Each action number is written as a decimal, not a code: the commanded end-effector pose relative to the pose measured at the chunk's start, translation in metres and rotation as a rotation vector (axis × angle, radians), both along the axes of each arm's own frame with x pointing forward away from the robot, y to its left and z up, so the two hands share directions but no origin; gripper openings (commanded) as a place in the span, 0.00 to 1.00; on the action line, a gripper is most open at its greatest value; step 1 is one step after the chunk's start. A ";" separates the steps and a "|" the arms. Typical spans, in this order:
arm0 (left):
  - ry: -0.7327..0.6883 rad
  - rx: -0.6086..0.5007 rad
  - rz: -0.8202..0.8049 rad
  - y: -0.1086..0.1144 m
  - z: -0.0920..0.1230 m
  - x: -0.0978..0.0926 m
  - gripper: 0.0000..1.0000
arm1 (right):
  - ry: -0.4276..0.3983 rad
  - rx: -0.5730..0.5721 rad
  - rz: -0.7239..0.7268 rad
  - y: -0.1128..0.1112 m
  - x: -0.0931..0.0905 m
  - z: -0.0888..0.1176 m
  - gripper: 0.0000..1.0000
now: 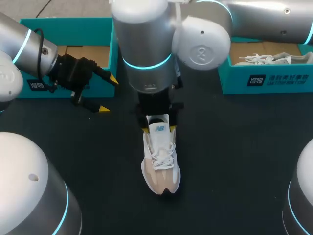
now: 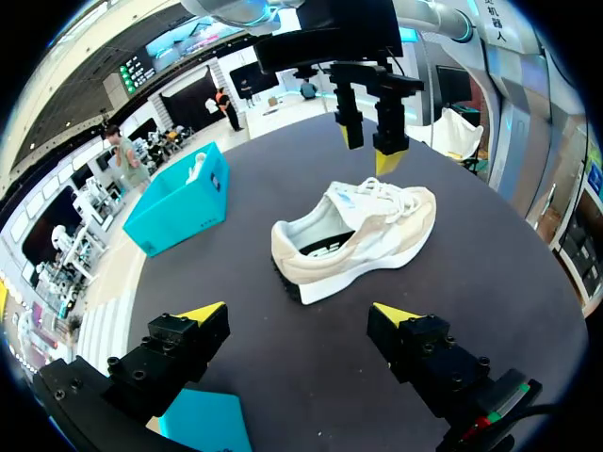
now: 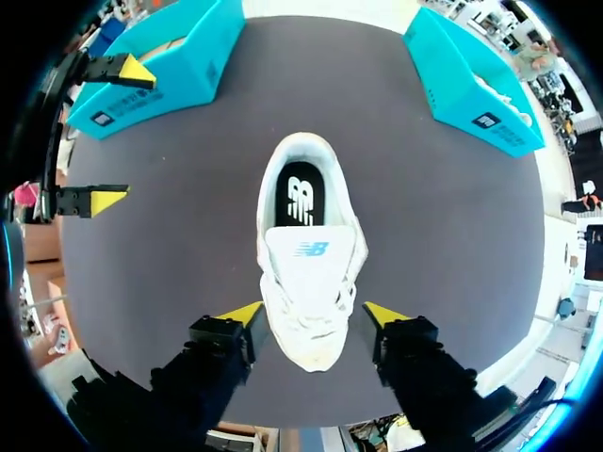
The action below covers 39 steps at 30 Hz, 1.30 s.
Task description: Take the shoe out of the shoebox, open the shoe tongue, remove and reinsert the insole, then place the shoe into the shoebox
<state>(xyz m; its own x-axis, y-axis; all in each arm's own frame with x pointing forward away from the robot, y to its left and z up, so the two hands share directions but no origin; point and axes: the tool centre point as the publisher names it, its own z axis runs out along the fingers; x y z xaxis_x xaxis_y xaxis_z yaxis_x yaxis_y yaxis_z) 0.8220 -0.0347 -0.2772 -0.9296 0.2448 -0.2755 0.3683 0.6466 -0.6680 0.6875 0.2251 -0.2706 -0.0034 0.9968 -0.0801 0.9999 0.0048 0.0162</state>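
While right fingers flank it, shoe shows logo.

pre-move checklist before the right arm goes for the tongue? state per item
1. Shoe out of the box, upright on the table: ok.
2. Right gripper open above the shoe, not gripping it: ok.
3. Left gripper open, empty, off to the side of the shoe: ok.
4. Tongue opened: not ok; it lies flat, laces tied.
5. Insole seated: ok at the heel; the part under the tongue, cannot tell.
6. Left shoebox open for the return: ok.
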 end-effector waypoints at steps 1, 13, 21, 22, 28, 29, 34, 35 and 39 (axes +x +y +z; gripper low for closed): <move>-0.001 0.002 0.001 0.000 0.000 -0.001 1.00 | 0.017 0.018 0.011 0.003 0.005 -0.013 0.45; -0.001 0.002 0.001 0.000 0.000 -0.001 1.00 | 0.040 0.072 0.043 -0.004 0.032 -0.054 0.43; -0.001 0.002 0.001 0.000 0.000 -0.001 1.00 | 0.043 0.061 0.059 -0.008 0.038 -0.050 0.42; -0.001 0.002 0.001 0.000 0.000 -0.001 1.00 | 0.035 0.059 0.057 -0.009 0.039 -0.047 0.42; -0.001 0.002 0.001 0.000 0.000 -0.001 1.00 | 0.030 0.065 0.062 -0.009 0.045 -0.052 0.44; -0.001 0.002 0.001 0.000 0.000 -0.001 1.00 | 0.031 0.069 0.064 -0.008 0.046 -0.055 0.44; -0.001 0.002 0.001 0.000 0.000 -0.001 1.00 | 0.035 0.093 0.070 -0.003 0.051 -0.064 0.46; -0.001 0.002 0.001 0.000 0.000 -0.001 1.00 | 0.035 0.094 0.069 -0.003 0.051 -0.065 0.45; -0.001 0.002 0.001 0.000 0.000 -0.001 1.00 | 0.036 0.089 0.070 -0.007 0.048 -0.062 0.45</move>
